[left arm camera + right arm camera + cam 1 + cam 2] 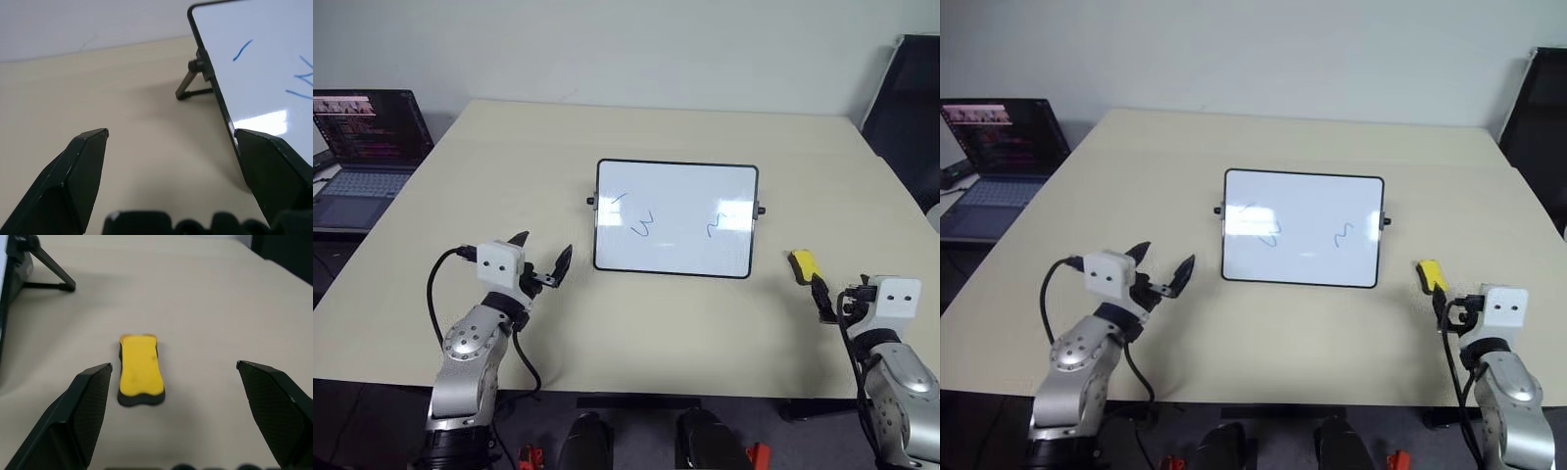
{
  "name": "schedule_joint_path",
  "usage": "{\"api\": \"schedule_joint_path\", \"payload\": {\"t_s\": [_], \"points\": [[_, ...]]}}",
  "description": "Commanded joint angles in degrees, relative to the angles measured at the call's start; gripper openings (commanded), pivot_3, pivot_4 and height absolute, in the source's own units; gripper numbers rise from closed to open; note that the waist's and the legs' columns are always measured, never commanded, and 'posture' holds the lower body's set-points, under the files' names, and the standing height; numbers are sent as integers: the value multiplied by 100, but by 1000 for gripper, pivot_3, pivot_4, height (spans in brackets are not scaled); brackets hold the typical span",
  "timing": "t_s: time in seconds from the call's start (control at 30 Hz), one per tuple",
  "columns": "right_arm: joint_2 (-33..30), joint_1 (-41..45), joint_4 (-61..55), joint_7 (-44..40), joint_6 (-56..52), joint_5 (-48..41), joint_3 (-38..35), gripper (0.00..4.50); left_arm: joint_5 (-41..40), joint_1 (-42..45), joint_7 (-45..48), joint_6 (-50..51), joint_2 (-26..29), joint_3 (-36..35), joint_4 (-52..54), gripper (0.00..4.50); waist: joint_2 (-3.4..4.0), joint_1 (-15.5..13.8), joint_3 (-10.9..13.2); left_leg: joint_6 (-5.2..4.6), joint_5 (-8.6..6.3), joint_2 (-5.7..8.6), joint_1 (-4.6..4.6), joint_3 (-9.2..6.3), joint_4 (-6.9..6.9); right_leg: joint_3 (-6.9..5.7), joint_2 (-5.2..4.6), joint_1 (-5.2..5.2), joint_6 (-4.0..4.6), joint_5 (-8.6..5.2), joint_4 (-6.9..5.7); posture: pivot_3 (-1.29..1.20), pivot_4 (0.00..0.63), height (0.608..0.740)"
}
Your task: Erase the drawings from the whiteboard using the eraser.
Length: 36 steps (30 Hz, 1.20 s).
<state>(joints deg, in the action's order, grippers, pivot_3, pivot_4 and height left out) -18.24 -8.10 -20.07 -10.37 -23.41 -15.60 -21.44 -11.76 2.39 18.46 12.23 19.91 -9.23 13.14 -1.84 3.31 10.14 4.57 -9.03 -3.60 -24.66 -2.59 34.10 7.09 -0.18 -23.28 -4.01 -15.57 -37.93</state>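
Note:
The whiteboard stands propped on small legs at the middle of the table, with a few blue drawings on its white face. To its right the yellow eraser lies flat on the table, dark side down. My right gripper is open just short of the eraser, which lies ahead of the gap, closer to one finger. Near the board's lower left corner, my left gripper is open and empty. The board's edge and one leg show past its fingers.
The beige table has bare room all around the board. An open laptop sits on a lower surface at the far left. A black chair stands past the table's far right corner.

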Motion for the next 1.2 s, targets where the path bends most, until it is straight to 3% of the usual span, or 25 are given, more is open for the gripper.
{"api": "schedule_joint_path", "payload": {"t_s": [0.03,0.3,0.53,0.73,0.87,1.07,1.2], "points": [[-125,37,-268,-12,-151,-41,-57,4459,88,-7,-236,174,-80,14,343,4500,0,-2,0,0,0,0,0,0,1,0,0,0,0,0,0,0,150,740],[-377,-33,-637,-323,-340,-87,169,4459,21,-131,-126,374,84,-81,792,4500,0,-2,0,0,0,1,0,2,8,3,-2,2,0,1,1,0,150,740],[-594,310,-942,-603,-833,-409,325,4459,-702,536,861,327,794,-404,710,4500,-3,-9,1,0,0,1,0,1,8,1,-1,-1,0,0,0,0,150,740],[-661,810,-1396,-93,-2245,-893,-99,4459,-1244,2360,2236,699,1069,357,-6,4500,-9,-37,2,0,-1,4,-5,8,20,5,-5,9,-3,0,11,0,150,740],[-747,1149,-1407,114,-3022,-1032,-185,4459,-1272,3107,3221,614,1157,869,-541,4500,-9,-32,2,0,0,3,-19,-8,19,-8,4,-1,-8,-1,0,0,150,740],[-919,1723,-697,115,-3235,-933,-4,4459,-1342,4106,4715,607,991,1617,-1451,4500,-3,26,3,-2,0,2,-13,-8,12,-4,8,-1,-8,-1,-2,0,150,740],[-1012,2144,18,131,-3016,-693,199,4459,-1352,4327,5581,650,1001,2012,-1605,4500,-2,39,3,-2,0,2,-13,-7,12,-4,9,0,-9,0,-1,0,150,740]]}}
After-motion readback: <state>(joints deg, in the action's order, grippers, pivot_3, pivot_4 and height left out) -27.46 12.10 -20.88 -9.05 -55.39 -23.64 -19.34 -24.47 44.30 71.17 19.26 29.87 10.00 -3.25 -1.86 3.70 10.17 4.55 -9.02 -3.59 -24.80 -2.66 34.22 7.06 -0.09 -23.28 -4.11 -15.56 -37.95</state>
